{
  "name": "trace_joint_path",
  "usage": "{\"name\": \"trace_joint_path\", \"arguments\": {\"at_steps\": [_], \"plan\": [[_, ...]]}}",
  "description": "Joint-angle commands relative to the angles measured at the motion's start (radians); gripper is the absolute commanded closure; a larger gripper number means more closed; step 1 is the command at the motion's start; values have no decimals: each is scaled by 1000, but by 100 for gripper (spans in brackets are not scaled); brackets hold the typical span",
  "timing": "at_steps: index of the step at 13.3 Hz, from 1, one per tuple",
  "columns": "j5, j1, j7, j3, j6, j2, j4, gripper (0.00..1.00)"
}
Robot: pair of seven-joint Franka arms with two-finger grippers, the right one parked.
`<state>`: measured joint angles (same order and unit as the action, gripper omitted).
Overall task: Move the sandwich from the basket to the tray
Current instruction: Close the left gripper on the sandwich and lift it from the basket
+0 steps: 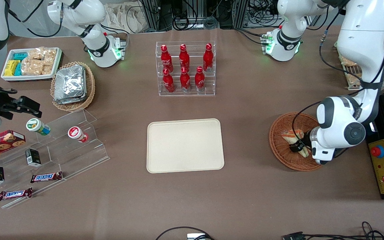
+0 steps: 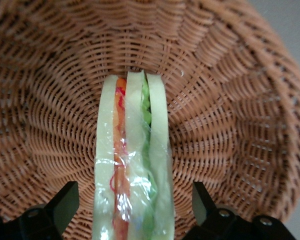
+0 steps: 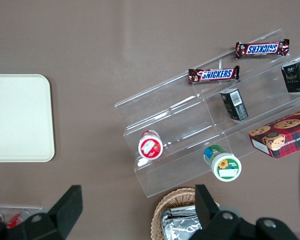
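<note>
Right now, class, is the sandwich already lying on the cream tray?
No: the sandwich sits in the basket between the open gripper's fingers; the tray is bare.

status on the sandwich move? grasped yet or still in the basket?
Done: the left gripper is down inside the basket, open fingers straddling the sandwich.
In hand: nothing yet; gaps show between both fingers and the wrap, and the sandwich lies in the basket.
Left: close on it, lift, carry to the tray, which holds nothing, and release.

Tray [image 1: 185, 145], basket [image 1: 278, 148] on brown table [image 1: 245, 110]
</note>
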<state>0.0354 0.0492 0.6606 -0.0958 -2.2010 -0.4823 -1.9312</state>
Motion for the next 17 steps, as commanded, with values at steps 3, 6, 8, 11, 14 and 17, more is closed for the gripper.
{"name": "trace_joint_path", "arguments": {"at_steps": [3,6,8,11,14,17], "plan": [[-2,-5,-6,-2,-17,14,-14,99],[-9,-12,-83,-4,18,28,3,100],[-9,-9,-220,-4,125,56,50,100],[-6,-12,-395,-5,352,82,209,100],[-8,-29,-489,-38,576,70,415,100],[-9,-63,-580,-68,639,68,518,100]]}}
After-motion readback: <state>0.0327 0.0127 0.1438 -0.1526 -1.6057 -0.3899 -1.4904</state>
